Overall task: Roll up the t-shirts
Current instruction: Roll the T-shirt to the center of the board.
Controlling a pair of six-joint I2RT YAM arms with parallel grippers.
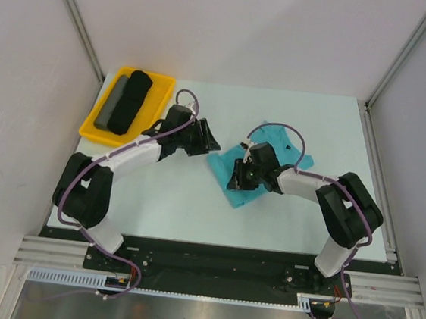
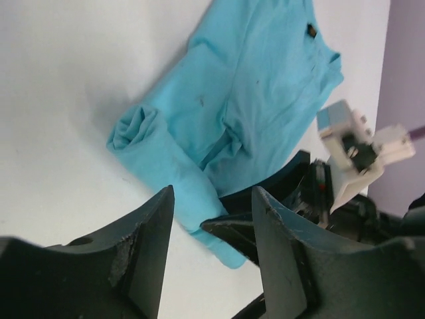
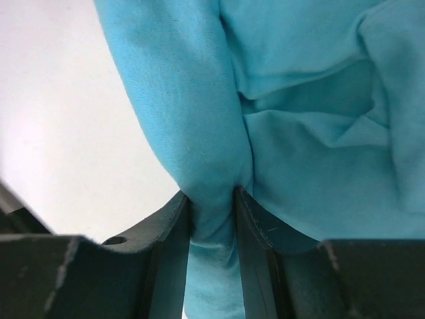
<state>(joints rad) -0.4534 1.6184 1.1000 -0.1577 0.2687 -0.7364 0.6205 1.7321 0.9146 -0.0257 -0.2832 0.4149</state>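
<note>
Right claw (image 3: 212, 199) tight on t-shirt (image 3: 305, 133) fold; left claw (image 2: 212, 196) apart, empty

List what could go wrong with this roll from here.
The right pincer pinches only a narrow fold of the t-shirt; pulling may drag the cloth rather than roll it. The left pincer is open and holds nothing, so the roll's other end may loosen or skew.

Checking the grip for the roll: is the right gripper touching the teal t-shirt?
Touching. The right wrist view shows the right gripper with a fold of the t-shirt pinched tightly between its fingers.
</note>
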